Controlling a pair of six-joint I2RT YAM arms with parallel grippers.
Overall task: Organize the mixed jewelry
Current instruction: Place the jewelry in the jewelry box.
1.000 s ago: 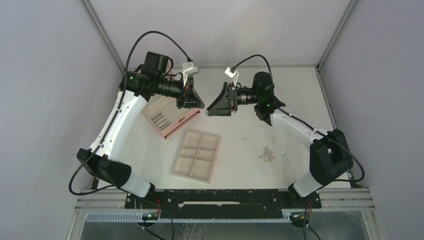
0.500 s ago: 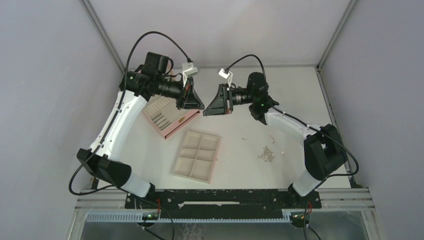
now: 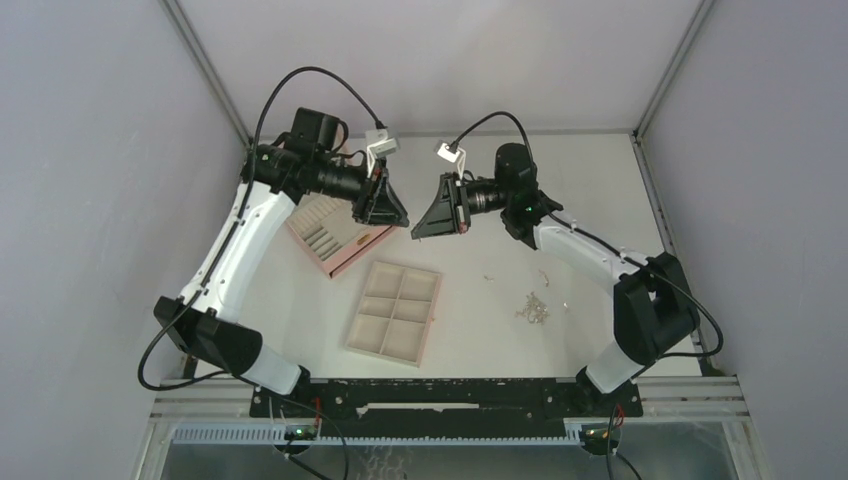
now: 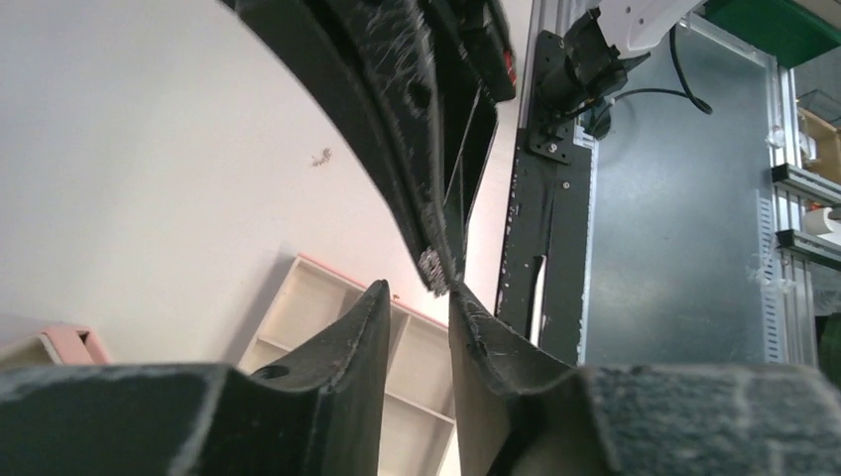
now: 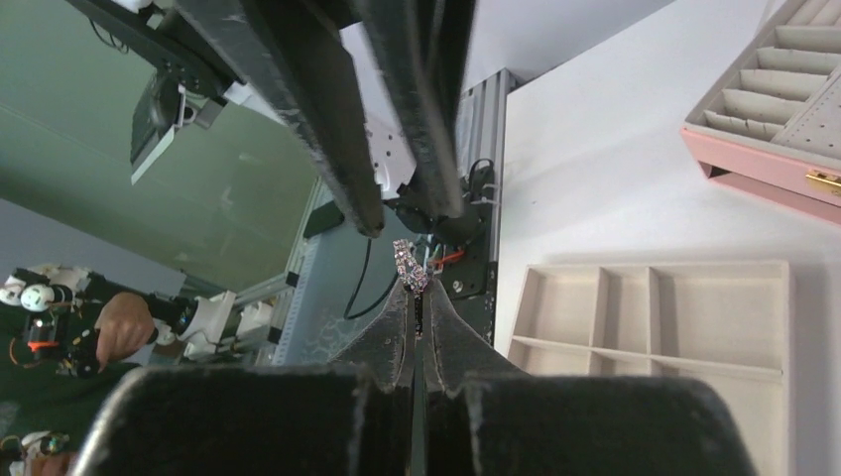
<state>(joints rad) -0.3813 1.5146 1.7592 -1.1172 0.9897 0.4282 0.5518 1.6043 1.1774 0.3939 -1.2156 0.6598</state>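
At the left of the white table (image 3: 600, 190) a pink box (image 3: 358, 252) lies open, its ridged rows and small compartments facing up; just above its right end hangs the left gripper (image 3: 402, 220), its fingers (image 4: 362, 327) parted by a narrow gap with nothing between them; tip to tip with it comes the right gripper (image 3: 416, 233), clamped tight on a small sparkling piece (image 5: 408, 262) that juts from its fingertips; in the left wrist view that piece sits just above the gap of the parted fingers, though whether it touches them I cannot tell; below both tips, nearer the arm bases, rests the beige six-compartment tray (image 3: 397, 312), slightly askew; further right, small silver bits (image 3: 490, 277) lie scattered on the bare surface, well apart from the tray; beyond them a chain cluster (image 3: 533, 309) sits in a little heap near the right arm's base.
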